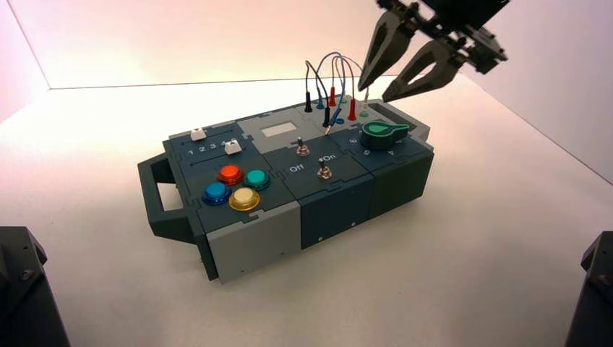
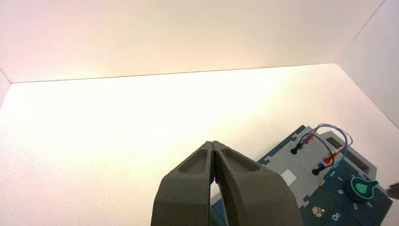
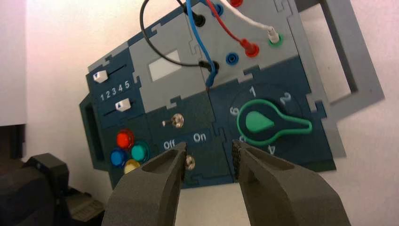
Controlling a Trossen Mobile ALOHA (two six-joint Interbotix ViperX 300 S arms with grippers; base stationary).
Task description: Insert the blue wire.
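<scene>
Blue wire (image 3: 201, 46) dangles inside the box's (image 3: 174, 92) edges; right hand (image 3: 211, 153) (jaws apart) hovers above.

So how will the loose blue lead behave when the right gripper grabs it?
The blue wire will probably flex, since it is thin and hangs in a loop. Its plug looks stiffer, a slim straight body, but may swivel if the right gripper pinches it off-center.
</scene>
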